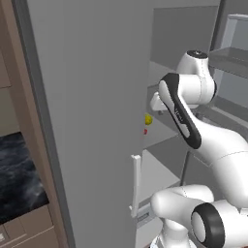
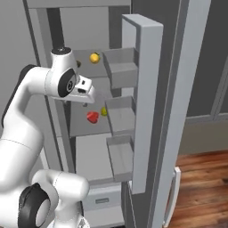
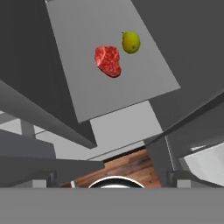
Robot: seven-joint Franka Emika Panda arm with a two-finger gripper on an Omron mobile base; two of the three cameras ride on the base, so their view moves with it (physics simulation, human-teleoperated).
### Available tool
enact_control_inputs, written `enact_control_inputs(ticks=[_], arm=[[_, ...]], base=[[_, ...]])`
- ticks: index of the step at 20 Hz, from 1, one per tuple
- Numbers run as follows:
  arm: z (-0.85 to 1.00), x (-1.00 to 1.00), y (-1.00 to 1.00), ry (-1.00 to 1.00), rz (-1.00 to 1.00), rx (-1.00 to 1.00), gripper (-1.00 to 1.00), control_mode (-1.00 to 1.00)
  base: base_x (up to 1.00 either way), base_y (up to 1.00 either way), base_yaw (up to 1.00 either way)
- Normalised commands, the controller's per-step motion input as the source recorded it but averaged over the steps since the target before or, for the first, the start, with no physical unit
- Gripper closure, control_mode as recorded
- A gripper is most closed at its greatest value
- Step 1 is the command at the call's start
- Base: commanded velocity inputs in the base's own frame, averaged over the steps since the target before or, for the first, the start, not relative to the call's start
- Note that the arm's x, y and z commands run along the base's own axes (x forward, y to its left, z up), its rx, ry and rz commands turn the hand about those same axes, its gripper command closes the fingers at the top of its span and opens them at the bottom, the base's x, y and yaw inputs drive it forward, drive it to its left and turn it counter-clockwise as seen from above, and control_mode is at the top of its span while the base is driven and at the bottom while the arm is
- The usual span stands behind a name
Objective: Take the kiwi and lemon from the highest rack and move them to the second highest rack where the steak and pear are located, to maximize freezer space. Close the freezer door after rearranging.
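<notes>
Above the second highest rack (image 3: 131,94), arm bent inward, tool wide and empty, steak (image 3: 108,61) and pear (image 3: 131,42) below.

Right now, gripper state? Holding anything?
Gripper: jaws open, holding nothing, by the open freezer shelves. The lemon lies on the highest rack.

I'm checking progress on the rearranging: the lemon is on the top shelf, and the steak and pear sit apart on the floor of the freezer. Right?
Not quite. The steak and pear sit close together on the second shelf, not the floor; the right base view shows it. The lemon is indeed on the top shelf.
</notes>
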Motion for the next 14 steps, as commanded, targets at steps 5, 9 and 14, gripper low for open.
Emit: enact_control_inputs(ticks=[5, 9, 14], arm=[[0.00, 0.00, 0.00, 0.00, 0.00, 0.00, -1.00, 1.00], [0.00, 0.00, 0.00, 0.00, 0.00, 0.00, -1.00, 1.00], [0.00, 0.00, 0.00, 0.00, 0.00, 0.00, -1.00, 1.00]], base=[[0.70, -0.55, 0.11], [0.34, -0.62, 0.08], [0.43, -0.16, 0.22]])
